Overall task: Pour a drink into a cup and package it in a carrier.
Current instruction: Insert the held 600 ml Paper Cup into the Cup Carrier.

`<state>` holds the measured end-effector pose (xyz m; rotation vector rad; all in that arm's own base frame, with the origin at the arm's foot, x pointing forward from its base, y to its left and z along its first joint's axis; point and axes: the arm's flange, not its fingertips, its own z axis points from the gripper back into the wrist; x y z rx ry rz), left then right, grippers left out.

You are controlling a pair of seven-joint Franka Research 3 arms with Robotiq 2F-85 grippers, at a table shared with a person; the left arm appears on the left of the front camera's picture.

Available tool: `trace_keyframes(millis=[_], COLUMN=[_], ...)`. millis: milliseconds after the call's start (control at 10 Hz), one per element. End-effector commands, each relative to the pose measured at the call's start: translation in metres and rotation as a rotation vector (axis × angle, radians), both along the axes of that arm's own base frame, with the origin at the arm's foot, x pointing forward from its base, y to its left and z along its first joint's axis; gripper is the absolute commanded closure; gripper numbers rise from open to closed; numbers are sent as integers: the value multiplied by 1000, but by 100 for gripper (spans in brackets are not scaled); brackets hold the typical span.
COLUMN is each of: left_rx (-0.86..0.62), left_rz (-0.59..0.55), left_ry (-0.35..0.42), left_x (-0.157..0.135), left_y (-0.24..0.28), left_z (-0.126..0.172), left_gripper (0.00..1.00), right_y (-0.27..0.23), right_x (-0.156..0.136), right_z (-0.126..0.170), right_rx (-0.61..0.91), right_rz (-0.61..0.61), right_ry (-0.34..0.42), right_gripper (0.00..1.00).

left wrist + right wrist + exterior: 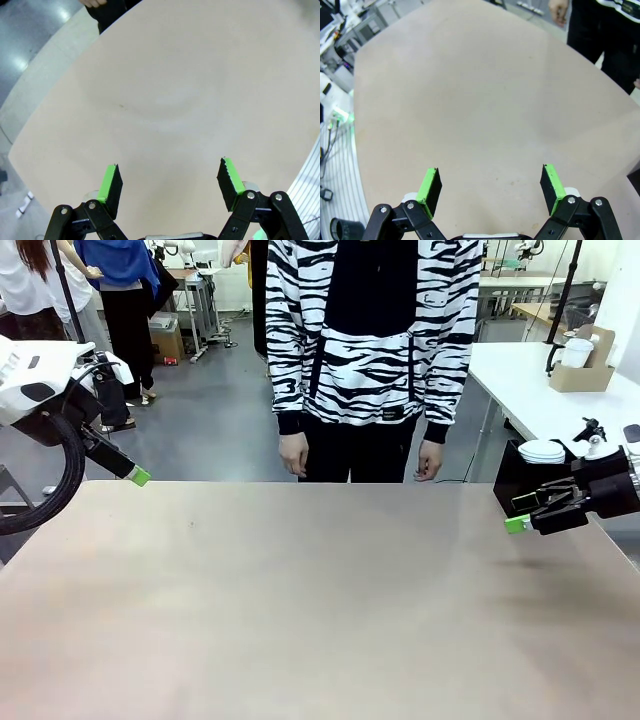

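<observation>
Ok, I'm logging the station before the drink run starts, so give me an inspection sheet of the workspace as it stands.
Surface: tan table, bare where seen.
Job's things: nothing seen on the table.
Clutter: black box topped with white lids at the far right edge.
Grippers: left gripper open, above the table; right gripper open, above the table.
Cables: black hose looping under the left arm.
Surroundings: person standing at the far side, hands down; other tables and people behind.
</observation>
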<state>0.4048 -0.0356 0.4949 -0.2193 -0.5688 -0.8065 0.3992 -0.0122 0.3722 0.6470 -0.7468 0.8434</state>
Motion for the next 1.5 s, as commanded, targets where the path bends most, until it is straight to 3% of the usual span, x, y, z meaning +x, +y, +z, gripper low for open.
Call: trace_keyframes(millis=[0, 1400], left_rx=[7, 7], left_rz=[7, 7], left_ry=[4, 4], left_x=[0, 0], left_y=[0, 0], left_z=[2, 2], left_gripper=[5, 5], right_y=[-2, -2], right_x=[0, 0], right_z=[0, 0], right_rx=[9, 9], right_rz=[4, 4], right_ry=[1, 1], right_gripper=[0, 0])
